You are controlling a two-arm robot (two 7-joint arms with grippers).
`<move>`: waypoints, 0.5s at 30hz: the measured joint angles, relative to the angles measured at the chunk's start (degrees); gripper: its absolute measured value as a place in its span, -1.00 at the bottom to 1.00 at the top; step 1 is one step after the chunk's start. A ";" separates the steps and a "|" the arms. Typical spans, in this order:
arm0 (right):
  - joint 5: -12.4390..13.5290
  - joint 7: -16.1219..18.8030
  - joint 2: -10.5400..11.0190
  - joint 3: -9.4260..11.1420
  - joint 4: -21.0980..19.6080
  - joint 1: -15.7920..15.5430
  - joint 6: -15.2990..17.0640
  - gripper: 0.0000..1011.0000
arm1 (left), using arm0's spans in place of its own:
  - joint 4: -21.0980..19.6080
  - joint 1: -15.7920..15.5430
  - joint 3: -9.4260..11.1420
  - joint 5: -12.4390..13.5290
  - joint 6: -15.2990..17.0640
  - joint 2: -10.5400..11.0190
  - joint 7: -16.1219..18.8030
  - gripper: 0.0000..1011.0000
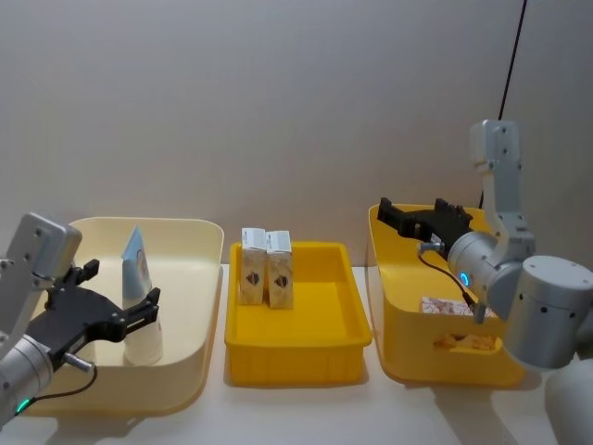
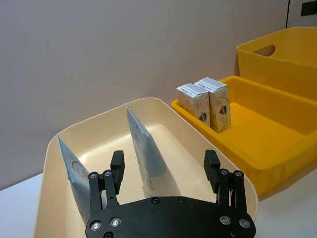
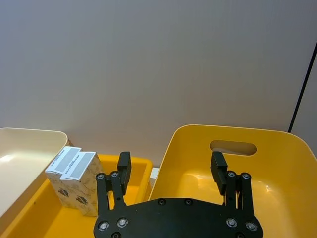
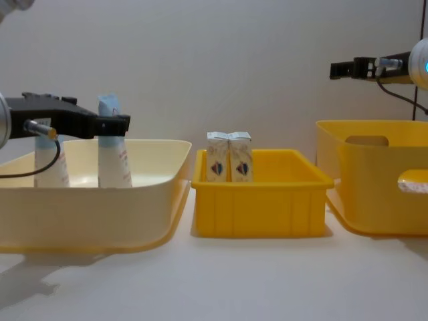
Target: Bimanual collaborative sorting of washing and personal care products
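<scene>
White table [image 1: 371,413] is carrying the work: the left gripper [image 1: 120,284] — jaws wide — is hovering, seemingly astride an upright squeeze tube [image 1: 137,258] in the cream bin [image 1: 206,278], where off-centre closing risks toppling it onto the second tube [image 2: 74,173]; the right gripper [image 1: 412,215], equally wide, is hanging above the deep yellow bin [image 1: 378,269].

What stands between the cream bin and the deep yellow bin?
A shallow yellow tray, holding two white cartons side by side at its back left; the head view shows this.

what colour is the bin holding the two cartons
Bright yellow; the middle bin shows best in the head view.
</scene>
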 joint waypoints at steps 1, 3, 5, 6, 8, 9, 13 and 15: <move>0.00 0.00 0.00 0.00 0.00 0.00 0.00 0.98 | 0.35 -0.24 0.08 0.00 0.00 0.00 -0.21 0.98; 0.00 0.00 0.00 0.00 0.00 0.00 0.00 0.98 | 1.30 -0.91 0.35 0.06 0.00 -0.02 -0.98 0.98; 0.00 0.00 0.00 0.00 0.00 0.00 0.00 0.98 | 1.96 -1.33 0.54 0.12 -0.01 -0.02 -1.36 0.98; 0.00 0.00 0.00 0.00 0.00 0.00 0.00 0.98 | 2.60 -1.76 0.73 0.25 -0.01 -0.03 -1.83 0.98; 0.00 0.00 0.00 0.00 0.00 0.00 0.00 0.98 | 3.31 -2.25 0.93 0.38 0.00 -0.05 -2.25 0.98; 0.00 0.00 0.00 0.00 0.00 0.00 0.00 0.98 | 3.63 -2.45 1.02 0.45 0.00 -0.06 -2.43 0.98; 0.00 0.00 0.00 0.00 0.00 0.00 0.00 0.98 | 5.62 -3.58 1.52 0.93 0.02 -0.18 -3.54 0.98; 0.00 0.00 0.00 0.00 0.00 0.00 0.00 0.98 | 6.25 -3.90 1.67 1.07 0.02 -0.23 -3.80 0.98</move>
